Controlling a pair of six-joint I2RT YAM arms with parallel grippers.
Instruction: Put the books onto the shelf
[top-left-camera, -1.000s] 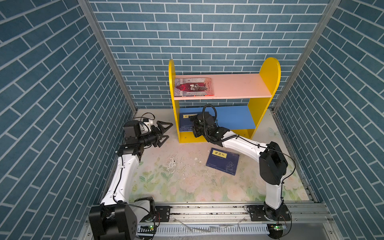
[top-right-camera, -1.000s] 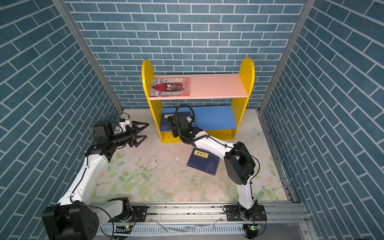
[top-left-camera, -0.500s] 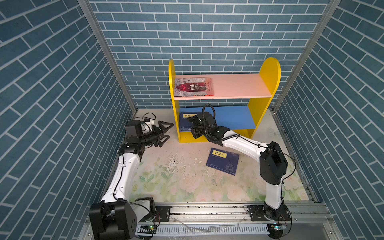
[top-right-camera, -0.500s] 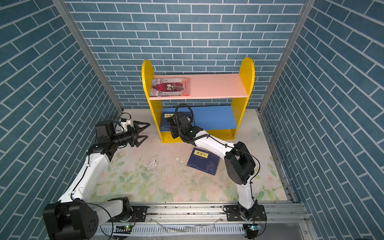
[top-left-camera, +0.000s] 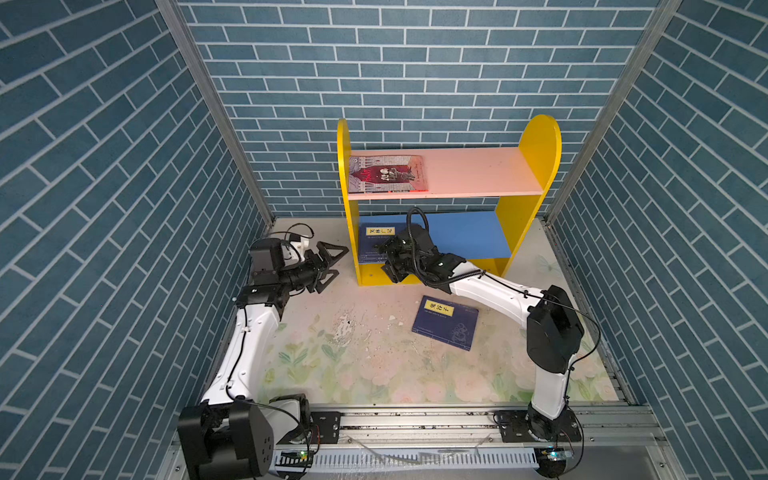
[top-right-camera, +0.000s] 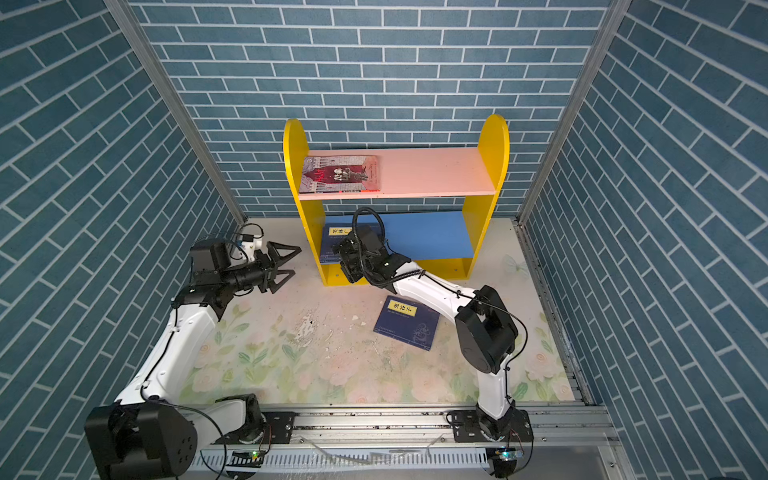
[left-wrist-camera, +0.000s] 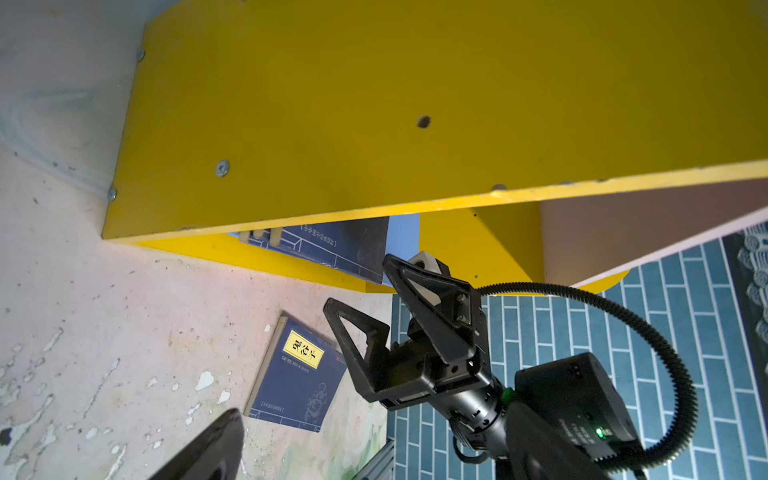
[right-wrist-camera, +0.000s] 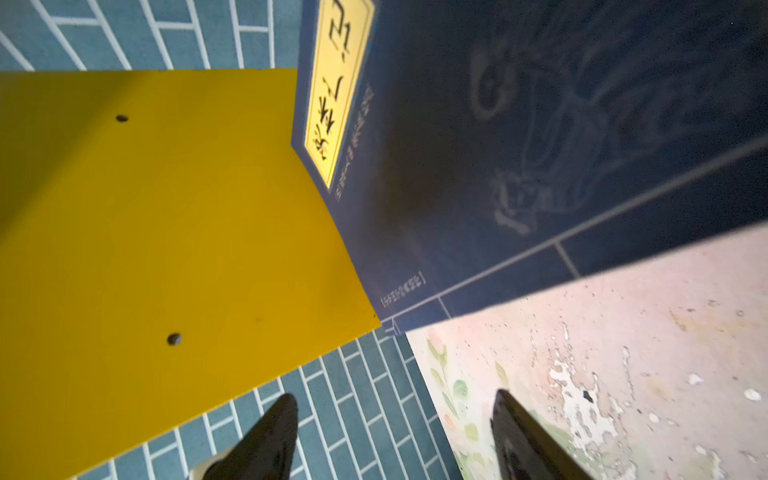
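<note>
Top views, both alike: finds the grey-and-red book (top-left-camera: 388, 174) flat on the pink board of the shelf (top-left-camera: 536, 166), a shelved navy book (top-left-camera: 372, 249) on the blue board, a loose navy book (top-left-camera: 446, 322) lying on the table (top-left-camera: 332, 374), the left gripper (top-left-camera: 328, 264) spread wide and empty beside the shelf. Left wrist: places the right gripper (left-wrist-camera: 355, 279), claws apart on nothing, at the shelved book's front corner. Right wrist: confirms that gap; judges the task partly done, one loose book at least remaining.

2 top views overlook shelf (top-left-camera: 478, 170) (wrists nearer).
</note>
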